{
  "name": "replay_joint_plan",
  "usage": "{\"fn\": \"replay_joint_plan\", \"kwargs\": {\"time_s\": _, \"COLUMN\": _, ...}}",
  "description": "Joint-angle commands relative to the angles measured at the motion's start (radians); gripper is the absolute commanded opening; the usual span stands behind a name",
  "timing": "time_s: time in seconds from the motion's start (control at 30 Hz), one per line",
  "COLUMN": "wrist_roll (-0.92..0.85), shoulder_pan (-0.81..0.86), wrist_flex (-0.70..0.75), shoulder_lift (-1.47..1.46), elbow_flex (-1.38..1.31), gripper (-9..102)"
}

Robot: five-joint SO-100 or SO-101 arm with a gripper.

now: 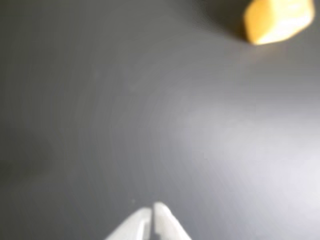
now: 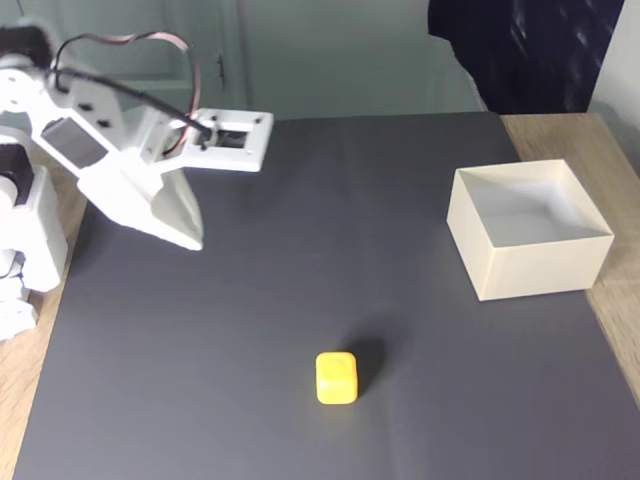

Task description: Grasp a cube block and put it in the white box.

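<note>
— Status?
— My white two-finger gripper [image 2: 190, 238] hangs over the dark grey mat [image 2: 300, 300], fingertips pressed together, holding nothing. Nothing done yet: approach, grasp and drop all remain.
— The block?
— The small bright yellow rounded cube block [image 2: 336, 377] sits on the mat, well apart from me.
— The box?
— Farther off, the square cream-white open box [image 2: 540, 268] looks empty.

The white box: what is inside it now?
The white box looks empty in the fixed view: its bare pale floor shows. The near wall hides a strip of the floor. The cube block lies outside, on the dark mat.
</note>
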Motion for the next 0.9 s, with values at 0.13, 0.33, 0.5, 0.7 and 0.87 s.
{"fn": "replay_joint_plan", "kwargs": {"time_s": 0.13, "wrist_roll": -0.003, "shoulder_pan": 0.084, "wrist_flex": -0.064, "shoulder_lift": -0.089, "elbow_flex": -0.144, "gripper": 2}}
{"fn": "replay_joint_plan", "kwargs": {"time_s": 0.33, "wrist_roll": 0.029, "shoulder_pan": 0.183, "wrist_flex": -0.101, "shoulder_lift": -0.224, "elbow_flex": -0.273, "gripper": 5}}
{"fn": "replay_joint_plan", "kwargs": {"time_s": 0.5, "wrist_roll": 0.089, "shoulder_pan": 0.279, "wrist_flex": -0.152, "shoulder_lift": -0.405, "elbow_flex": -0.407, "gripper": 9}}
{"fn": "replay_joint_plan", "kwargs": {"time_s": 0.7, "wrist_roll": 0.149, "shoulder_pan": 0.399, "wrist_flex": -0.227, "shoulder_lift": -0.488, "elbow_flex": -0.434, "gripper": 17}}
{"fn": "replay_joint_plan", "kwargs": {"time_s": 0.87, "wrist_roll": 0.156, "shoulder_pan": 0.459, "wrist_flex": -0.313, "shoulder_lift": -0.552, "elbow_flex": -0.434, "gripper": 22}}
